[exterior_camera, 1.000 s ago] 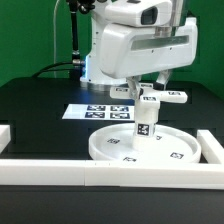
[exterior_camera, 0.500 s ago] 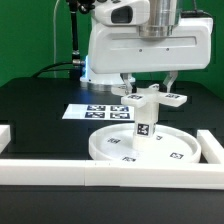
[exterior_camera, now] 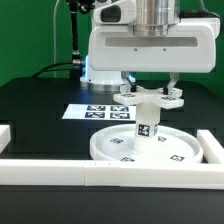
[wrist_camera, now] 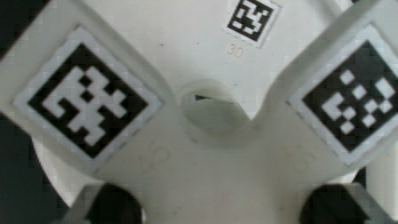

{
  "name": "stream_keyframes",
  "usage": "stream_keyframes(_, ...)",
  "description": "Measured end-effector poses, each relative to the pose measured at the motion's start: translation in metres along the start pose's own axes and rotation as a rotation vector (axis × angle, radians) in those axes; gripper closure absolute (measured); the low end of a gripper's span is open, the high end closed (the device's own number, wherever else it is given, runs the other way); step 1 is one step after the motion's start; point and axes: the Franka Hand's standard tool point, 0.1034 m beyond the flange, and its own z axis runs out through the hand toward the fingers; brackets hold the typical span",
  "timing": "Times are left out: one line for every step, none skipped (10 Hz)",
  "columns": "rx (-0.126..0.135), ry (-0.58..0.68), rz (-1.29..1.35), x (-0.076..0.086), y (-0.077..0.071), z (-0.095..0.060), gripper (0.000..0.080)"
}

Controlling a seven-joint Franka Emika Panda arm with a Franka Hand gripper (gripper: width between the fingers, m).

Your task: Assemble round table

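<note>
Jaws sit partly closed on the cross-shaped foot, one finger on each side of it, and the foot is up in the air, held level right over the leg. One foot, one leg, one disc, that's the whole count of table parts on show. The leg stands upright on the middle of the disc, tags on its side, and its top comes right up under the foot; whether the two actually touch I can't tell from the exterior view. The disc lies flat near the front edge of the black worktop, with several small tags scattered on its face.

From the wrist view, the foot fills the picture: two big square tags on its arms, a third smaller one farther off, the round leg below showing between the arms, and two dark fingertips peeking in at the edge.

Behind the disc, one marker board lies flat on the worktop. White rails: one long one along the front edge, plus a short one at each side of the exterior view.
</note>
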Motion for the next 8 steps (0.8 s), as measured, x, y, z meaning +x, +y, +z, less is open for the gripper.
stream_keyframes(0.0,0.0,0.086,0.0,-0.0002,-0.0001,0.0357)
stream_keyframes(0.001,0.0,0.152,0.0,-0.0005,-0.0001,0.0357)
stream_keyframes(0.003,0.002,0.233,0.0004,-0.0006,-0.0003,0.0357)
stream_keyframes(0.02,0.011,0.352,0.0019,-0.0015,-0.0002,0.0357)
stream_keyframes(0.031,0.018,0.462,0.0021,-0.0028,-0.0002,0.0357)
stream_keyframes(0.036,0.03,0.536,0.0028,-0.0032,-0.0002,0.0357)
stream_keyframes(0.042,0.035,0.67,0.0036,-0.0036,-0.0002,0.0357)
stream_keyframes(0.059,0.042,0.777,0.0051,-0.0036,-0.0002,0.0357)
